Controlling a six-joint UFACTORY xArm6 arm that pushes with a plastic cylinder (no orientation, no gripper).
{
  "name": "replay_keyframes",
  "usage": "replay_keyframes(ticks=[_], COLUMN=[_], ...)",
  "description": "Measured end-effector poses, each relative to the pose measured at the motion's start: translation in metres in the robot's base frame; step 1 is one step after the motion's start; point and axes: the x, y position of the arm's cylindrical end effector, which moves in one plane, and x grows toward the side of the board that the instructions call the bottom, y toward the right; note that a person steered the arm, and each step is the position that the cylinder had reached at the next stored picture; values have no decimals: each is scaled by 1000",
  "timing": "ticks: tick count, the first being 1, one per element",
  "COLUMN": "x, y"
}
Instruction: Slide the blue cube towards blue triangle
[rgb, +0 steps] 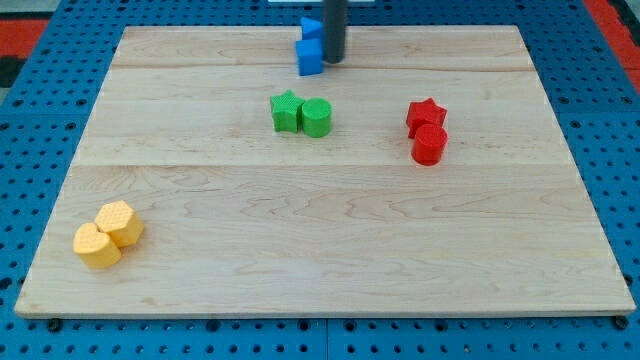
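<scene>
The blue cube sits near the top edge of the wooden board, at the middle. A second blue block, the blue triangle as far as I can tell, lies just above it and touches it; the rod partly hides it. My tip stands right against the blue cube's right side. The dark rod rises from there out of the view's top.
A green star and a green cylinder touch below the cube. A red star and a red cylinder stand at the right. Two yellow blocks lie at the bottom left. The wooden board rests on a blue pegboard.
</scene>
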Motion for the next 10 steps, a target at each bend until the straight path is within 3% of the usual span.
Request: replay_keyframes(ticks=[1,2,3,4,8,10], x=[2,42,34,5,-10,-55], y=[-43,-46,-90,-98,-82,-83])
